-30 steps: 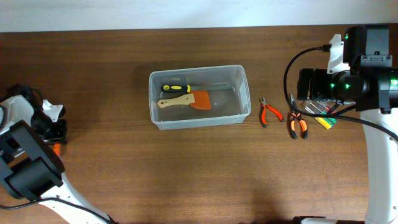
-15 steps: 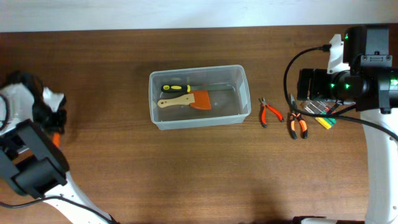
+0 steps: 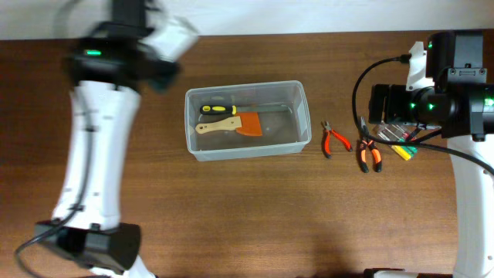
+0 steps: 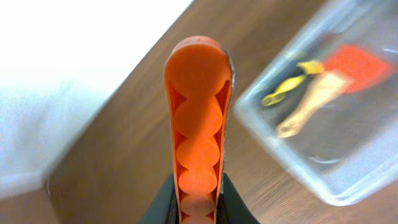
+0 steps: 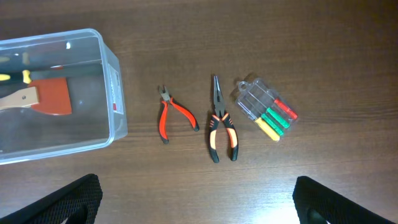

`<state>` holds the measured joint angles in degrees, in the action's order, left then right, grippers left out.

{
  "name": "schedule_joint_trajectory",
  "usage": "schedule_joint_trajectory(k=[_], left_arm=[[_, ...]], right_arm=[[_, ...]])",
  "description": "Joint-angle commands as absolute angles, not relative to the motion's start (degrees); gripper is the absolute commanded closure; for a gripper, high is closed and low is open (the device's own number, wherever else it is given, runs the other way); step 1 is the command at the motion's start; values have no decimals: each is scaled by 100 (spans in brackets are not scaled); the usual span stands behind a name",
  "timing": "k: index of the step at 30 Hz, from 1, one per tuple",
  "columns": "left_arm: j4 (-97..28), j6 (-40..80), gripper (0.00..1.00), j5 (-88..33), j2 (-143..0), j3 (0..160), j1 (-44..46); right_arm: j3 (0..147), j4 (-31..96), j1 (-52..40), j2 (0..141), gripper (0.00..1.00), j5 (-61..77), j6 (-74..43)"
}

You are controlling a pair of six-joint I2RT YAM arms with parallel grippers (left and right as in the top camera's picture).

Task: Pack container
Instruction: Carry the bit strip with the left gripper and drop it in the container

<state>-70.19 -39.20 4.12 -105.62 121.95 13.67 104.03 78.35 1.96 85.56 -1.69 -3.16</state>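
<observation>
Although a small sticker with a red mark is stuck on the end wall of the tub, its words are too small to be read. The tub is set in the middle of the table. A flat-bladed tool with a yellow and black handle and a scraper with an orange blade are seen lying inside it.

The left claw is closed on an orange tool with round dents. What kind of tool it is cannot be told. From above, the left arm is blurred, up by the tub's far left corner.

The right claw is held wide open with nothing in it. Only its dark fingertips are seen, cut off at the bottom corners.

Small pliers, bigger pliers and a clear pack of little screwdrivers are laid to the right of the tub. From above, the pack is partly hidden by the right arm.
</observation>
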Motion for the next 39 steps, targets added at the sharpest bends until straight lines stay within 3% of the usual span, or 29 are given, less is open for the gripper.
schedule_joint_trajectory(k=[1,9,17,22,23,24,25,32,39], left_arm=[[-7006,-4838,98,381,-11010,12101,2095],[-6333,-5273,98,388,-12372,12101,3168],[-5483,-5708,97,683,-13522,12101,3409],[-5168,-5708,59,864,-13782,12101,3395],[-5153,-5706,40,862,-13788,12101,3395],[-5144,-5695,13,880,-13784,12103,3398],[-5146,-5621,1,947,-13758,12121,3398],[-5212,-3848,1,2272,-13152,12398,3389],[-5408,-2724,1,2331,-11898,12682,2954]], right_arm=[[10405,7815,233,8565,1,-178,-344],[10405,7815,233,8565,1,-178,-344],[10405,7817,233,8565,1,-178,-346],[10405,7817,233,8565,1,-180,-346],[10405,7817,233,8565,2,-178,-344],[10405,7817,233,8565,1,-178,-344],[10405,7817,233,8565,1,-178,-344],[10405,7811,233,8565,1,-180,-344],[10405,7636,233,8565,1,-178,-346]])
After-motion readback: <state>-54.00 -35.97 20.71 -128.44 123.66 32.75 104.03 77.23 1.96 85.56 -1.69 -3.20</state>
